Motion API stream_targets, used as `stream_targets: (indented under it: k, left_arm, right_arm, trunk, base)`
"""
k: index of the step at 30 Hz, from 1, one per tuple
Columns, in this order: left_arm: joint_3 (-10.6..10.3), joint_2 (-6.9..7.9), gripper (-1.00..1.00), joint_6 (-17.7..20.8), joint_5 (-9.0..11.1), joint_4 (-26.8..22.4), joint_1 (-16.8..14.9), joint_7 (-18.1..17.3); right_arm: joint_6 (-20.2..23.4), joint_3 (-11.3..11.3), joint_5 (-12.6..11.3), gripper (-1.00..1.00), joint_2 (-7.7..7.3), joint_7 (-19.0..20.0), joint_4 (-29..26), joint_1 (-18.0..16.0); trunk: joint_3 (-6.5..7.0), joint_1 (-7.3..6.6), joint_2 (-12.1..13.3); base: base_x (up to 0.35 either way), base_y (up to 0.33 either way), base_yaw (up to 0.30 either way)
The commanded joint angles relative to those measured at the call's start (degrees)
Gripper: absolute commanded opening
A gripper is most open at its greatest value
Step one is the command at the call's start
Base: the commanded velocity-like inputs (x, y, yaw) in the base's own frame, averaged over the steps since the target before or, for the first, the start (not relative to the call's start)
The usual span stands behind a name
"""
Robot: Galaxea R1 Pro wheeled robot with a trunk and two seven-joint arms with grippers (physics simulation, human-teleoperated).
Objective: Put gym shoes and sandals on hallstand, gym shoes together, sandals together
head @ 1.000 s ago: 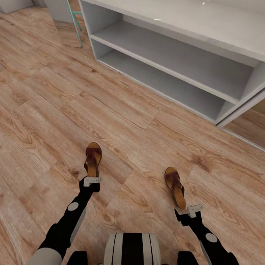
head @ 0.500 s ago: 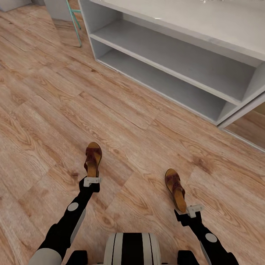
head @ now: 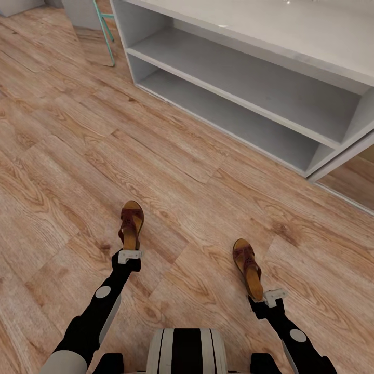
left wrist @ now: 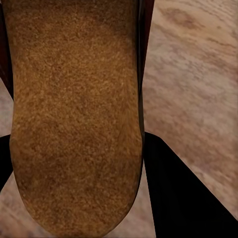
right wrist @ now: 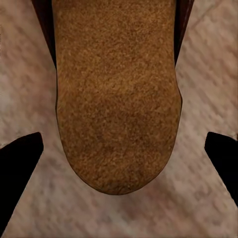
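Two dark brown sandals with tan footbeds are in front of me, the right one on the wood floor (head: 67, 145) and the left one held in my left gripper. My left gripper (head: 130, 250) sits at the heel of the left sandal (head: 131, 221). In the left wrist view the black fingers (left wrist: 188, 198) press against the sides of its footbed (left wrist: 74, 99), shut on it. My right gripper (head: 267, 297) is at the heel of the right sandal (head: 246, 265). In the right wrist view it (right wrist: 123, 134) is open, its fingers (right wrist: 20, 168) spread wide of the heel (right wrist: 116, 99). The gym shoes are out of view.
The light-grey hallstand (head: 249, 78) stands ahead and to the right, with two low shelves and a flat top, all bare. A teal chair leg (head: 106, 31) stands at the back left beside it. Open floor lies between the sandals and the rack.
The right gripper has edged slightly closer around the right sandal's heel. The left arm and left sandal have not moved.
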Motion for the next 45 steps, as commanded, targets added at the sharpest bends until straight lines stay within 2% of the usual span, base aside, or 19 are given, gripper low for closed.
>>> stream_targets:
  k: [1,32,45]
  left_arm:
    - [0.1,-0.02,-1.00,-0.1,-0.4,0.0,0.0,-0.2]
    - [0.1,0.07,-1.00,-0.2,-0.3,0.0,0.0,-0.2]
    - [0.1,0.15,-1.00,0.1,-0.3,0.0,0.0,-0.2]
  right_arm:
    - [-0.3,-0.5,0.5,-1.00,0.05,0.4,0.0,0.0]
    - [-0.3,-0.5,0.6,-1.00,0.05,0.5,0.1,0.0]
    - [-0.3,-0.4,0.7,-1.00,0.13,0.5,0.2,0.0]
  trunk:
    - [-0.02,-0.01,0.0]
    - [-0.02,-0.01,0.0]
    - [2.86,-0.34,0.2]
  base:
    - [0.000,0.000,0.000]
    - [0.000,0.000,0.000]
    - [0.000,0.000,0.000]
